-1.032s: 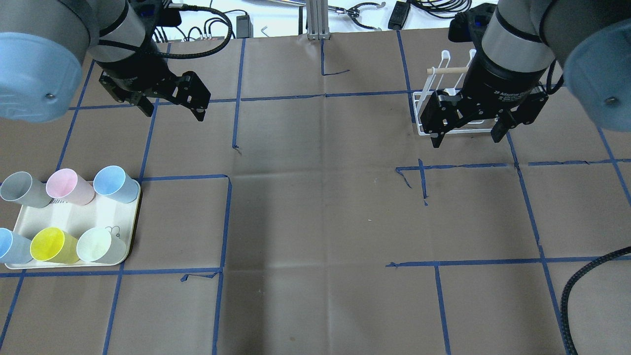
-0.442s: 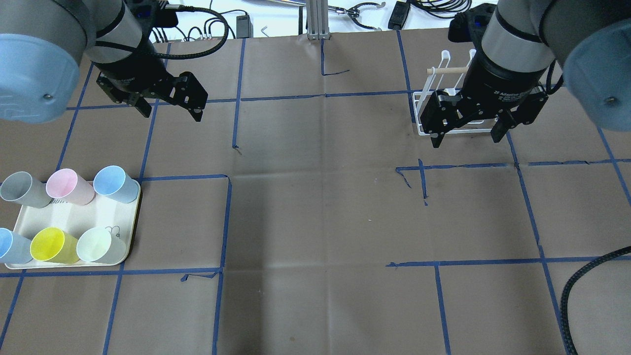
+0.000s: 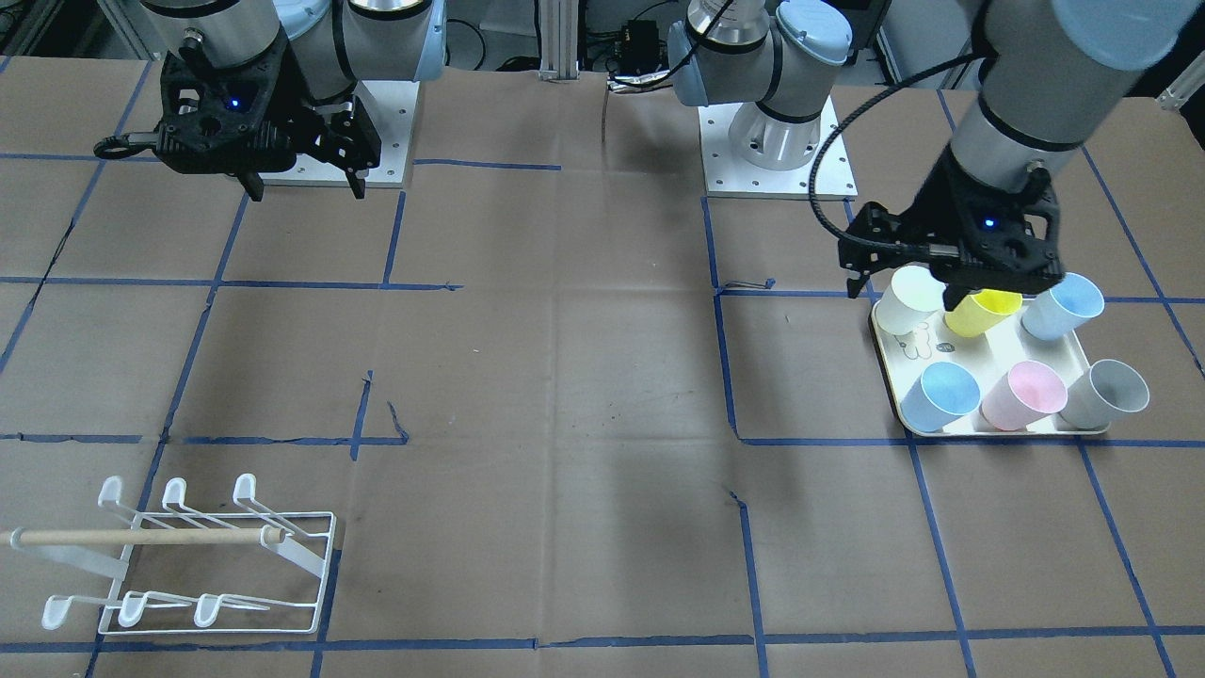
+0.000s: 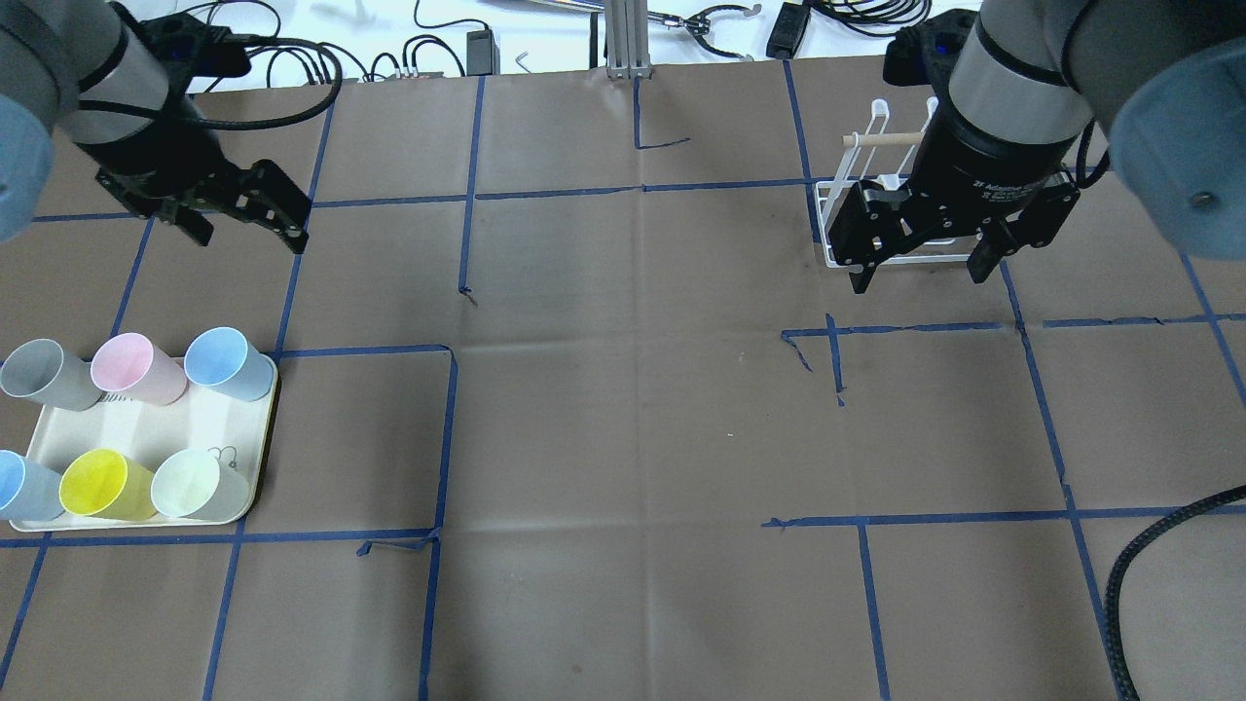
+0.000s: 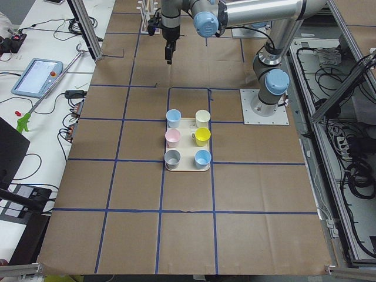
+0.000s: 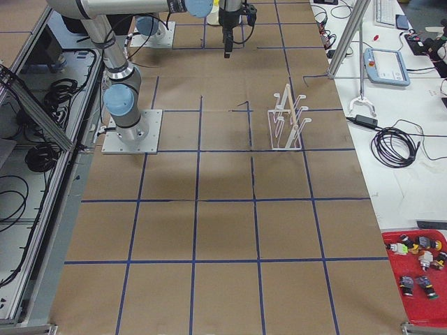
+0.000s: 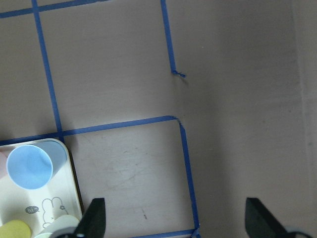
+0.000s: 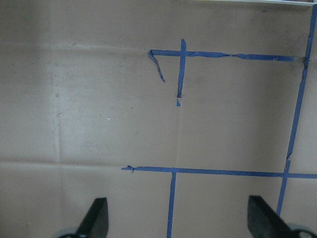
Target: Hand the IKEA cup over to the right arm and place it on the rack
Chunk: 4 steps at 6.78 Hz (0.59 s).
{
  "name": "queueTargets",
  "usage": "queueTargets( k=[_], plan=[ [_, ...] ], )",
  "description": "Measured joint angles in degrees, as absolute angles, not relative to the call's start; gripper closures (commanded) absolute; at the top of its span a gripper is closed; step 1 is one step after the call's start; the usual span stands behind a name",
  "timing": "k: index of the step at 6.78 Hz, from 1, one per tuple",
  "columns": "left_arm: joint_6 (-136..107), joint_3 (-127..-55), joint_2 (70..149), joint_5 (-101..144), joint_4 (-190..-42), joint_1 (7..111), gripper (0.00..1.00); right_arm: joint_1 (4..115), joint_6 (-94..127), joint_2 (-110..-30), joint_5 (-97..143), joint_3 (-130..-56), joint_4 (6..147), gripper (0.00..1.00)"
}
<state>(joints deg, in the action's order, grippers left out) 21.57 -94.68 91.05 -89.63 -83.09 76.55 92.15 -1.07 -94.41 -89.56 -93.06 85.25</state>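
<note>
You have wide bare table (image 4: 633, 389) between the tray (image 4: 146, 428) and the rack (image 3: 141, 537), which sits near your edge. Six cups (image 4: 222, 360) stand on the tray; one rack, six pegs. Left claw (image 4: 248, 234) hangs spread and empty near the tray, right claw (image 4: 918, 277) likewise by the rack.

Brown-papered table (image 5: 176, 235) marked in blue tape squares. To one side, a cream tray (image 5: 187, 154) holds six cups (image 5: 202, 136) in two rows. The left arm (image 5: 258, 12) reaches across; the left gripper (image 5: 169, 57) hangs beyond the tray.
</note>
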Motion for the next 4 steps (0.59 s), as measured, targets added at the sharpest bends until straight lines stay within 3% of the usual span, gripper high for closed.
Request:
queueTargets(
  k=[4],
  plan=[
    [30.13, -100.60, 91.15, -89.64, -79.75, 67.34, 0.02, 92.11, -1.14, -94.39, -89.64, -93.07, 85.25, 0.00]
  ],
)
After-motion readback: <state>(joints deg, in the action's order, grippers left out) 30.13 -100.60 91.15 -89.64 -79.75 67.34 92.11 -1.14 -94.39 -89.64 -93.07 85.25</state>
